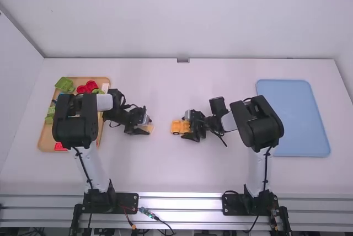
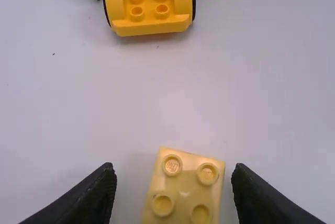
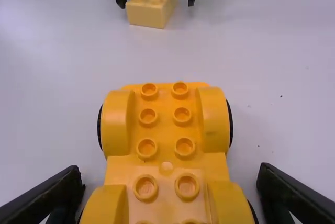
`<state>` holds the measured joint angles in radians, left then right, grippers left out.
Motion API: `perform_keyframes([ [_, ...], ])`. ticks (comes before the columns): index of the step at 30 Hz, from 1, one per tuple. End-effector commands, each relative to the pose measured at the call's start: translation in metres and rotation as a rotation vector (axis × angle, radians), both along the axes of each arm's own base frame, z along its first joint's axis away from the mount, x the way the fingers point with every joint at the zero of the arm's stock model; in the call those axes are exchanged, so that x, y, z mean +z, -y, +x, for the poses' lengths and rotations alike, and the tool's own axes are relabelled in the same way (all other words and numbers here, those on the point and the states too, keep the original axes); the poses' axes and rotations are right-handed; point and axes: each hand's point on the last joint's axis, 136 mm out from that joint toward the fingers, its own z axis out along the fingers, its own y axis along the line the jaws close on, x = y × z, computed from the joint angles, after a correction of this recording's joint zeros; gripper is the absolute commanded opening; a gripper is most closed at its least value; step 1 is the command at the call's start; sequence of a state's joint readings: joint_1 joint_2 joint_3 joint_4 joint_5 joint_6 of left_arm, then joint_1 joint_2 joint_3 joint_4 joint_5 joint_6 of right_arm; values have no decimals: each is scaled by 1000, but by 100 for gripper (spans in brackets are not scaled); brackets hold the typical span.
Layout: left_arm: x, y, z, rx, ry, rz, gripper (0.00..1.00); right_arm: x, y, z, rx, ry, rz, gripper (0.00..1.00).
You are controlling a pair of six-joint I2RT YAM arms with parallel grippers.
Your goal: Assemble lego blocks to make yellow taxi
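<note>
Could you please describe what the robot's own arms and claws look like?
Both arms have white links and bulky black joints, with thin black cables running along them and a black mount at each base. Each arm ends in a black claw with two tapering fingers: the left claw and the right claw look alike.

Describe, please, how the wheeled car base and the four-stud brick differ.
The wheeled car base is long, with raised fenders and dark tyres, whereas the four-stud brick is small and wheelless. The base is deep orange-yellow; the brick is paler. The base sits between the open fingers of the right tool, the brick between those of the left tool. Both have their studs facing up.
</note>
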<state>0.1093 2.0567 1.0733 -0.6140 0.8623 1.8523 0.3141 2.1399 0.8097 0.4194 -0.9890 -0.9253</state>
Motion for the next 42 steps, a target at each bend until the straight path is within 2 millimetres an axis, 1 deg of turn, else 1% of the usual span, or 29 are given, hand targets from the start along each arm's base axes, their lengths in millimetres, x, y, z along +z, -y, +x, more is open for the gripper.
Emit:
perform_keyframes([
  [1, 0, 1, -1, -16, 9, -13, 56, -10, 3, -3, -16, -35, -24, 87],
  [6, -9, 0, -4, -16, 30, 0, 53, -10, 3, -3, -15, -35, -23, 88],
  [9, -11, 1, -6, -15, 33, -5, 51, -10, 3, -3, -15, -35, -23, 88],
  [15, -9, 1, -3, -9, 33, -10, 47, -10, 3, -3, -15, -35, -23, 88],
  [19, -7, 1, -2, -9, 30, -11, 48, -10, 3, -3, -15, -35, -23, 88],
  [27, -5, 0, 0, -14, 35, -7, 47, -10, 3, -3, -15, -35, -23, 88],
  [33, -8, 0, 0, -9, 40, -6, 42, -10, 3, -3, -16, -35, -24, 88],
  [36, -9, 0, -1, -10, 42, -6, 38, -10, 3, -3, -15, -35, -23, 88],
  [39, -9, 0, -1, -10, 41, -6, 33, -10, 3, -3, -16, -35, -24, 88],
  [42, -9, 0, -1, -9, 44, -5, 31, -10, 3, -3, -15, -34, -24, 88],
])
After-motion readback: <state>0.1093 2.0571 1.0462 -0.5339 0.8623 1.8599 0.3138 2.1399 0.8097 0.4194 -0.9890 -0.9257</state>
